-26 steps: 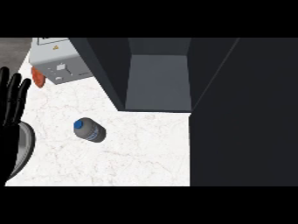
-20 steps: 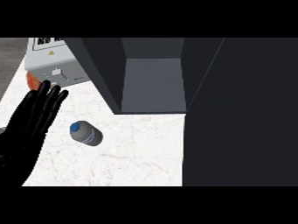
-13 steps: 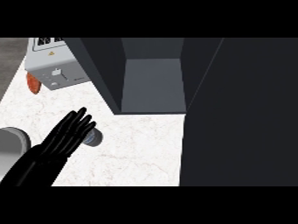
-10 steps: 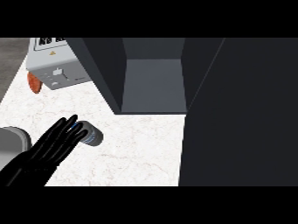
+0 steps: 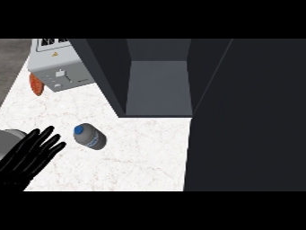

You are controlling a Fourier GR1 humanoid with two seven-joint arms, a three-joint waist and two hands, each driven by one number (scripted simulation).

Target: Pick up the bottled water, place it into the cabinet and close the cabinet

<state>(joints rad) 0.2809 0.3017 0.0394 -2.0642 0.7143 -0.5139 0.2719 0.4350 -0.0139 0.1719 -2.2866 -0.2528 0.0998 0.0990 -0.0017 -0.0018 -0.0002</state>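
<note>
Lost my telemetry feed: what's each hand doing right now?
Left hand: open, fingers straight, holding nothing, just left of the bottled water.
Right hand: not in view.

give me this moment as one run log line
phase: retreat | left hand: open, beside bottled water, not touching | cabinet: open | right hand: not in view

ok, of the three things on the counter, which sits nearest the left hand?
The bottled water, blue cap, just right of the left hand. The toaster and the orange item sit farther back.

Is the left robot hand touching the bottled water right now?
Apart. The head view shows a strip of white counter between the left robot hand fingertips and the bottled water.
</note>
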